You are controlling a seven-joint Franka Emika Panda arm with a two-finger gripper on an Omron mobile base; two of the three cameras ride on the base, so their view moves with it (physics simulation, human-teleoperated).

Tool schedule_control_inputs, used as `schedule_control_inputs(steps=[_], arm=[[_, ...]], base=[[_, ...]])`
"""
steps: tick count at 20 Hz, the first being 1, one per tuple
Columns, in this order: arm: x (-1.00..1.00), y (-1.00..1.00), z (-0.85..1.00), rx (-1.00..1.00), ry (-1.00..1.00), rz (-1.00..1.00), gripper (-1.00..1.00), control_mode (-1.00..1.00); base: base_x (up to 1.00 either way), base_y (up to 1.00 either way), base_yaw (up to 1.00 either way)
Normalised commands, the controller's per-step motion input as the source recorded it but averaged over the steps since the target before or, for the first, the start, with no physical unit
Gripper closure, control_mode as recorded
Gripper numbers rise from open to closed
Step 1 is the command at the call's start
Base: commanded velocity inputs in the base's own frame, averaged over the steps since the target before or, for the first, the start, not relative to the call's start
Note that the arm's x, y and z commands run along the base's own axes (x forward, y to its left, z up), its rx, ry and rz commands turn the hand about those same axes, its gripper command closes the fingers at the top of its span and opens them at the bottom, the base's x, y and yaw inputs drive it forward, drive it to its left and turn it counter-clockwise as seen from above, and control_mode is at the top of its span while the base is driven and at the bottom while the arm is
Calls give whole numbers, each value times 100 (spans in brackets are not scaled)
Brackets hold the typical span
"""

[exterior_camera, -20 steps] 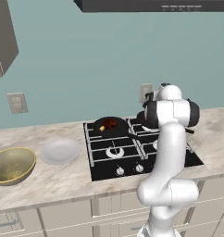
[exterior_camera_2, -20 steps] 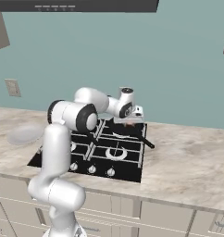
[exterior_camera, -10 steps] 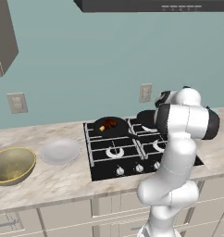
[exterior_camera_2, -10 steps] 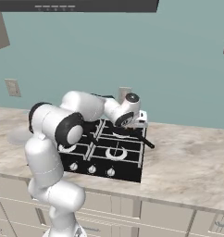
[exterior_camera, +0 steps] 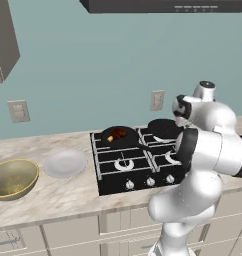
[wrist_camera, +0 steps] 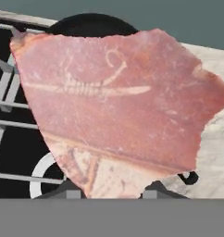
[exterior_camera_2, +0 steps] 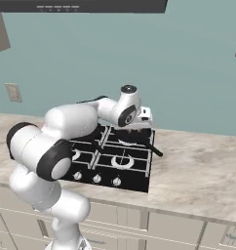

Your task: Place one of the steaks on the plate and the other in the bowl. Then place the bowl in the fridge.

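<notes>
We see the gripper [exterior_camera_2: 139,128] low over the far right burner of the cooktop [exterior_camera: 138,162], just above the black pan [exterior_camera_2: 135,135] there. In the hand view the pale pink-red steak [wrist_camera: 116,106] sits right against the camera, with both finger tips [wrist_camera: 67,189] rising at its lower edge. We judge the jaws are wide apart at this steak, with its near edge between them. We can't tell whether it is lifted clear of the pan.

The dark seared steak [exterior_camera: 117,134] lies in the other black pan [exterior_camera: 120,136] on the far left burner. The plate [exterior_camera: 65,163] sits on the counter [exterior_camera: 53,195] just left of the cooktop, bare. The bowl [exterior_camera: 13,178] is further left, near the counter's left end, apart from the plate.

Handling, our guess: the raw steak is light, thin, soft and floppy, probably slick on the surface. Held by one edge it will likely droop and could slide out of the pads if swung fast. A grip a bit further in from the rim, across the thin section, would hold better than the very edge. Not fragile, so a firm squeeze is fine. The ragged outline means the pads should land on a broad lobe, not a narrow corner.

We judge the task early: neither steak placed yet, and this one has a long carry left across the cooktop to plate or bowl.
</notes>
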Motion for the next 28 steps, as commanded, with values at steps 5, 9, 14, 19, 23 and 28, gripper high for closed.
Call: schedule_control_inputs(steps=[5, 9, 14, 19, 23, 28], arm=[[-83, 3, 43, -4, 11, -4, 100, -100], [-71, 30, 38, 7, 4, -10, 100, -100], [-87, 81, 5, 0, -3, -1, 100, -100], [-88, 41, 20, -1, 0, 0, 100, -100], [-7, 0, 0, 0, 0, 0, 100, -100], [-4, 31, 0, 0, 0, 0, 100, -100]], base=[[0, 0, 0], [0, 0, 0], [0, 0, 0], [0, 0, 0], [0, 0, 0], [0, 0, 0]])
